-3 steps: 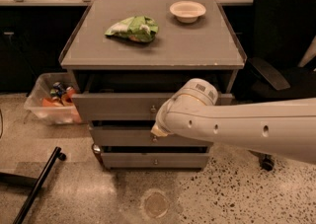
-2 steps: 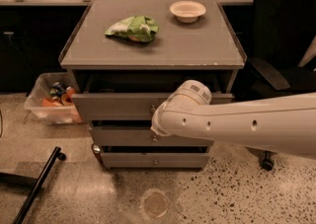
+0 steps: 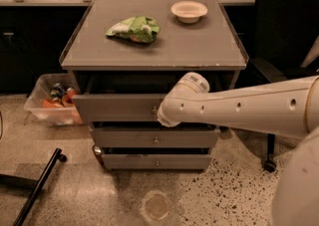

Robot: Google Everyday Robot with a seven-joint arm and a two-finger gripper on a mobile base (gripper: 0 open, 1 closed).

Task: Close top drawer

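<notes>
The top drawer (image 3: 117, 108) of a grey cabinet stands pulled out a little, with a dark gap under the cabinet top. Its flat front panel has a small round knob (image 3: 154, 110) at the centre. My white arm reaches in from the right. My gripper (image 3: 162, 116) is at the arm's rounded end, right against the drawer front beside the knob, and it covers the right half of the panel. The inside of the drawer is hidden.
Two shut grey drawers (image 3: 154, 140) lie below. On the cabinet top (image 3: 199, 46) are a green bag (image 3: 133, 28) and a white bowl (image 3: 189, 11). A clear bin of cans (image 3: 52, 100) stands at the left, a black chair (image 3: 284, 46) at the right, a black pole (image 3: 37, 187) on the floor.
The arm's end has shifted slightly down and closer to the top drawer's knob. The drawer front looks in about the same place.
</notes>
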